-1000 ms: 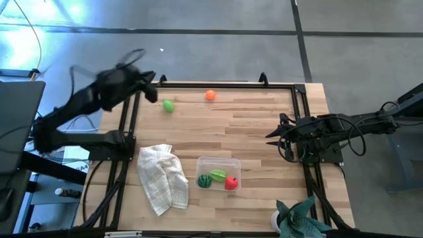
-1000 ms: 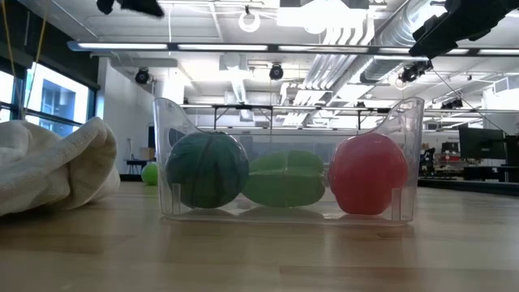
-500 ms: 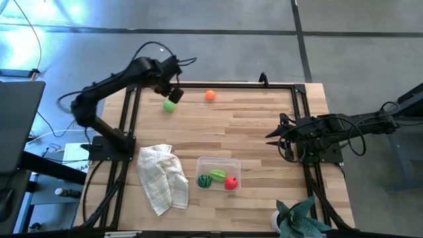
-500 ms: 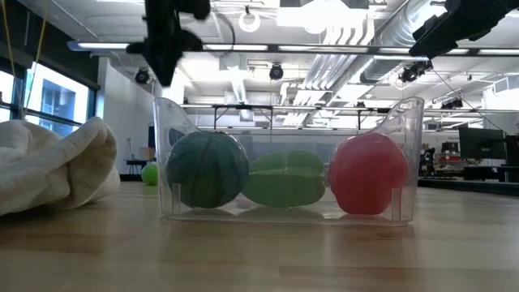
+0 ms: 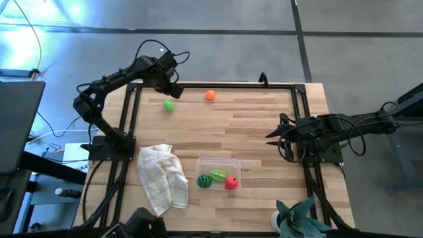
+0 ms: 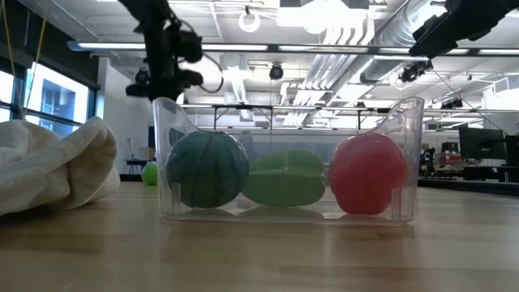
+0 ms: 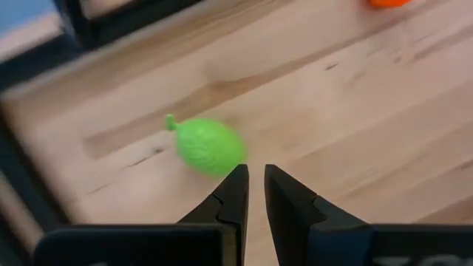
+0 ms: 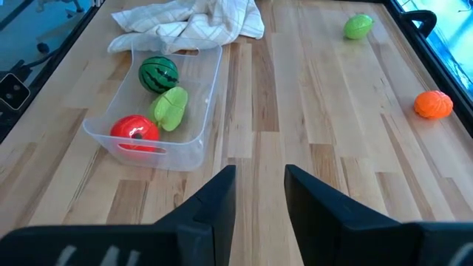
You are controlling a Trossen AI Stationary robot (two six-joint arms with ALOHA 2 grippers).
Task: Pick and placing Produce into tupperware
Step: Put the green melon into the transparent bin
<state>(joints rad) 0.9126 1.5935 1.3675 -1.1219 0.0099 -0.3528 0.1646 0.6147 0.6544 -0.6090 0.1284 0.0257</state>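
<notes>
The clear tupperware (image 5: 218, 173) stands on the table near its near edge. Inside lie a striped round green fruit (image 8: 158, 74), a light-green leafy piece (image 8: 171, 108) and a red one (image 8: 134, 130). A bright green fruit (image 7: 209, 145) and an orange one (image 5: 210, 95) lie on the wood by the far edge. My left gripper (image 7: 255, 177) hovers well above and a little to the side of the bright green fruit, fingertips almost together, touching nothing. My right gripper (image 8: 259, 181) waits at the table's right side, fingers slightly apart.
A white checked cloth (image 5: 162, 177) lies crumpled to the left of the tupperware. A teal spiky plant (image 5: 299, 221) sits at the near right corner. A black frame rail (image 5: 225, 84) runs along the table's far edge. Bare wood spans the middle.
My left arm has come down and turned its gripper near the far left corner and now hangs over the bright green fruit. The fruits, tupperware and cloth have stayed in place.
</notes>
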